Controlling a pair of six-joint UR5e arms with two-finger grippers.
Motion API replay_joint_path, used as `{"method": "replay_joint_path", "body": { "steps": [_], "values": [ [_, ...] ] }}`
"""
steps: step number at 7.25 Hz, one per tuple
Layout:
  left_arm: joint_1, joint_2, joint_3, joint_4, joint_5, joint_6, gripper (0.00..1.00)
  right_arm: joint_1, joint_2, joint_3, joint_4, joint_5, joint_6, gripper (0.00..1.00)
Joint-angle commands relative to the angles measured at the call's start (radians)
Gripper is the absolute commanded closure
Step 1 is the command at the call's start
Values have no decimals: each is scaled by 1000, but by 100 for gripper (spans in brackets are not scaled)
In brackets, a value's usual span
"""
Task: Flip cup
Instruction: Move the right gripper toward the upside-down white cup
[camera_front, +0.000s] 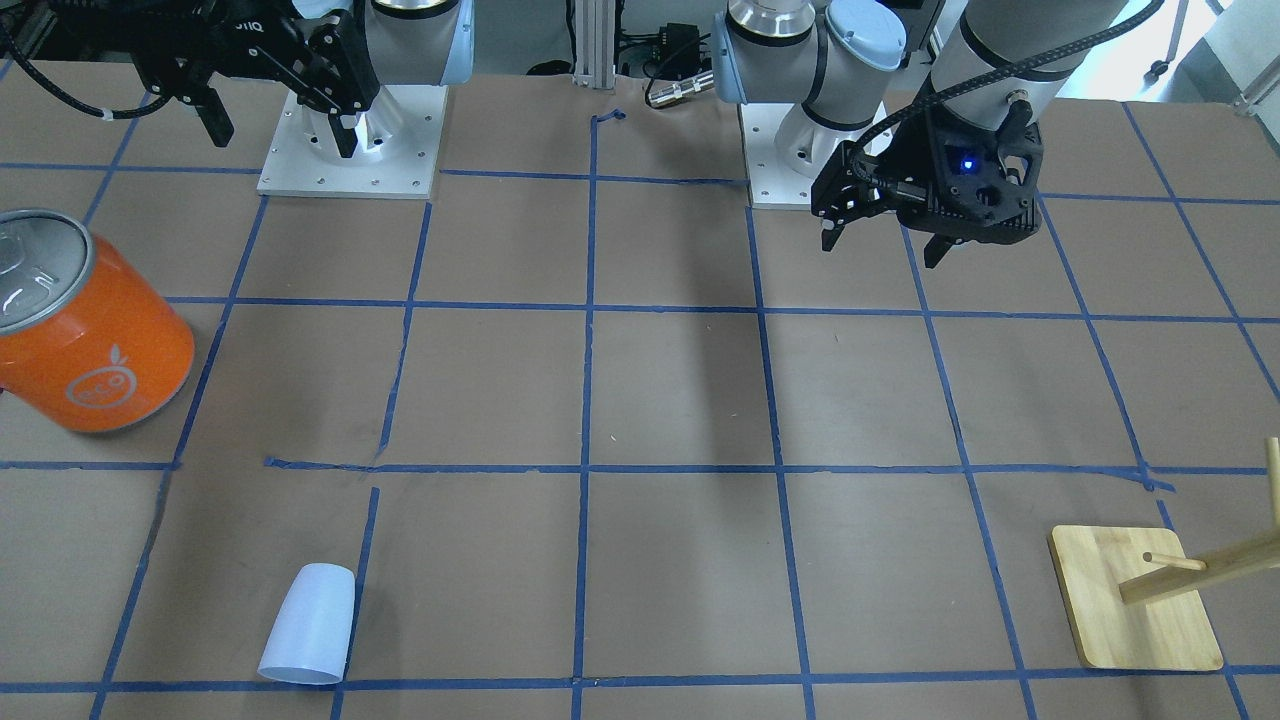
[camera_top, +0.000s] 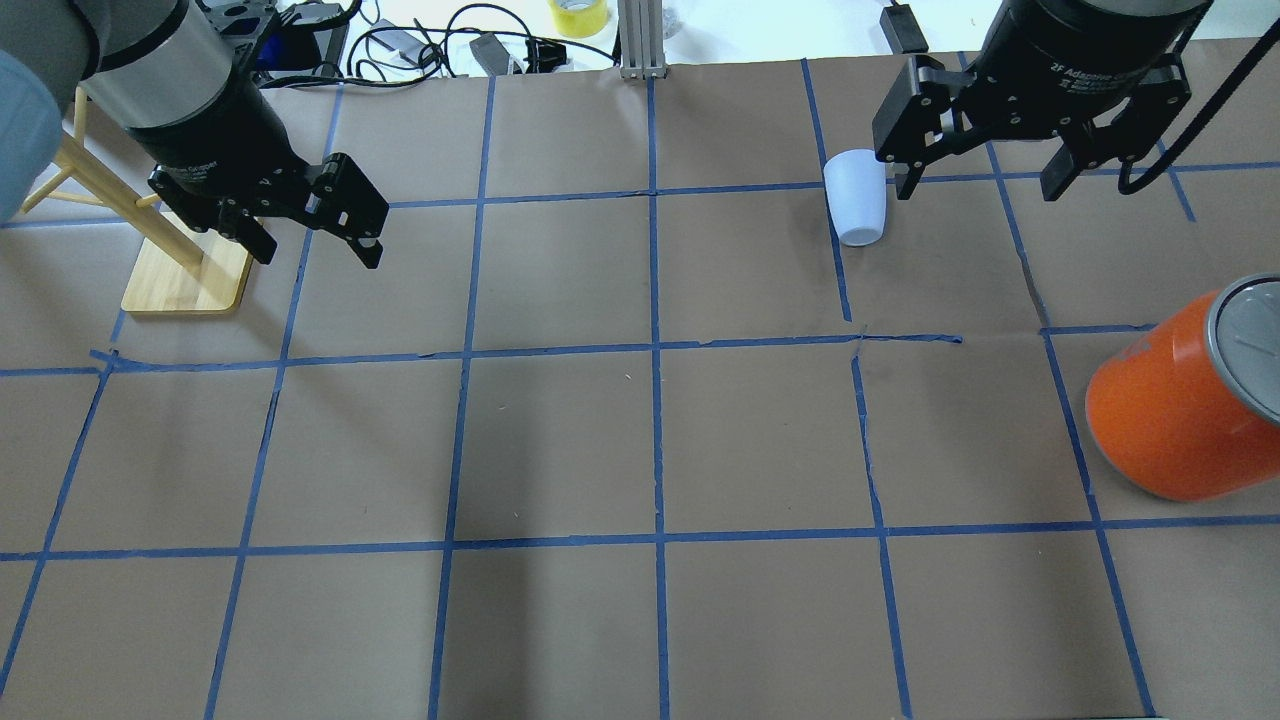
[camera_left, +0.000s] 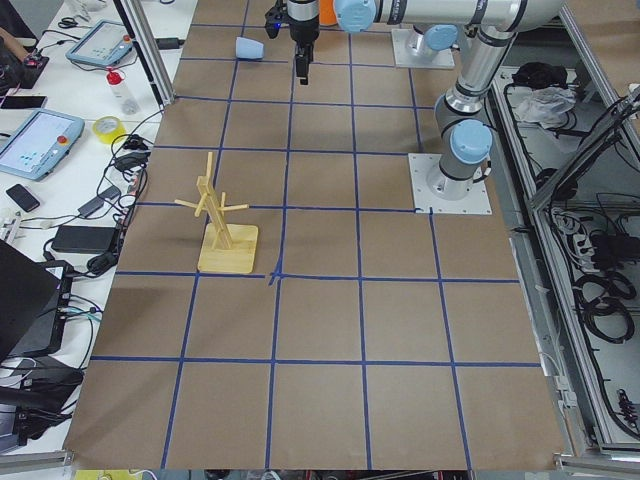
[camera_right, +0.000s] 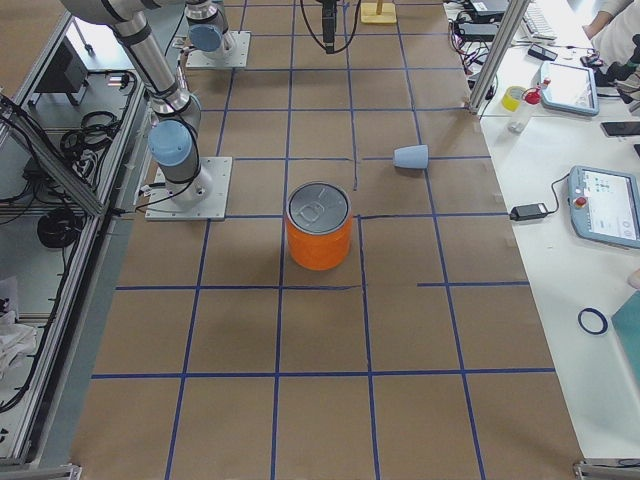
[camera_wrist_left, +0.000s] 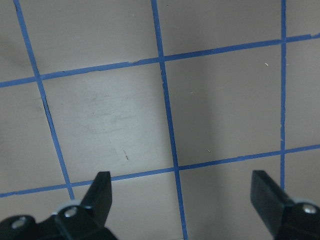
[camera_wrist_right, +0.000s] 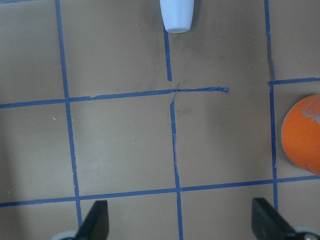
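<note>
Hovering above the table, we have both claws wide open and empty: our left gripper near the wooden stand, our right gripper behind the cup, which lies on its side by the table's far edge, apart from the orange can

Robotics lab: UR arms bolted to taped-grid table, w/ teach pendants & cables.

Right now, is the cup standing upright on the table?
No, the cup lies on its side on the table, with neither pincer touching it.
</note>
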Motion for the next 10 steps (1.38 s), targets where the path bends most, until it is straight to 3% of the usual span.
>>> {"method": "replay_joint_path", "body": {
  "steps": [1,7,10],
  "values": [
    [0,1,-2,-1,9,-3,0,1,3,3,-4,-3,4,0],
    [0,2,0,-1,6,-3,0,0,66,9,-27,11,7,0],
    [0,2,0,-1,4,-3,0,0,66,13,-123,-2,3,0]
  ]
}}
